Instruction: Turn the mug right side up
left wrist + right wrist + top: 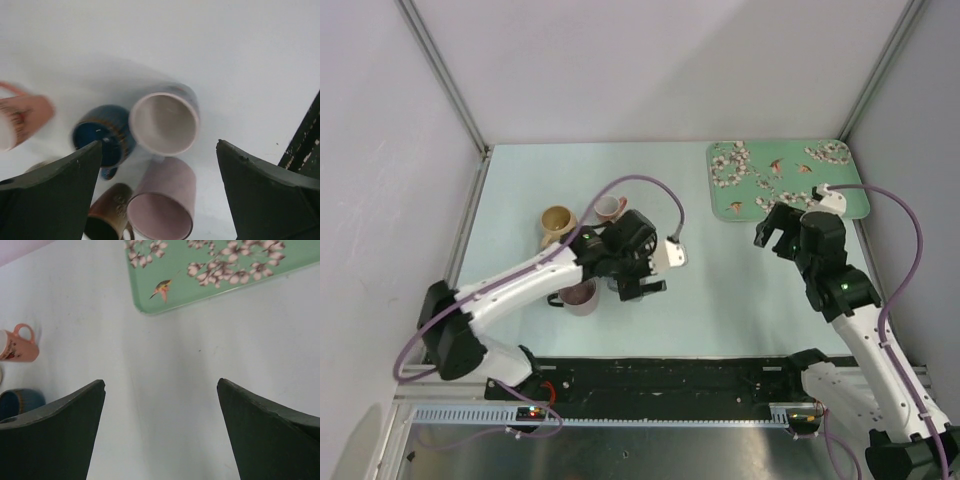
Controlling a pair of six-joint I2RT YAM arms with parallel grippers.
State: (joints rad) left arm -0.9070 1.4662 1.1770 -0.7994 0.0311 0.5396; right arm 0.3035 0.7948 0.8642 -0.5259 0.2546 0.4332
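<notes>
My left gripper (157, 144) hangs wide open over a bunch of cups and holds nothing. A blue cup (102, 135) is just beside the white mug (164, 123). The mug sits right under my fingers, its mouth facing my camera. A purple cup (162, 205) is close by. My right gripper (161, 382) is wide open too, over the table (165, 340), near a green tray (190, 292).

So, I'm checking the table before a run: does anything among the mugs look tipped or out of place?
No: the salmon mug stands upright at the far side of the mug cluster. The tan mug and pale pink mug nearby look upright. No spill or damage shows.
</notes>
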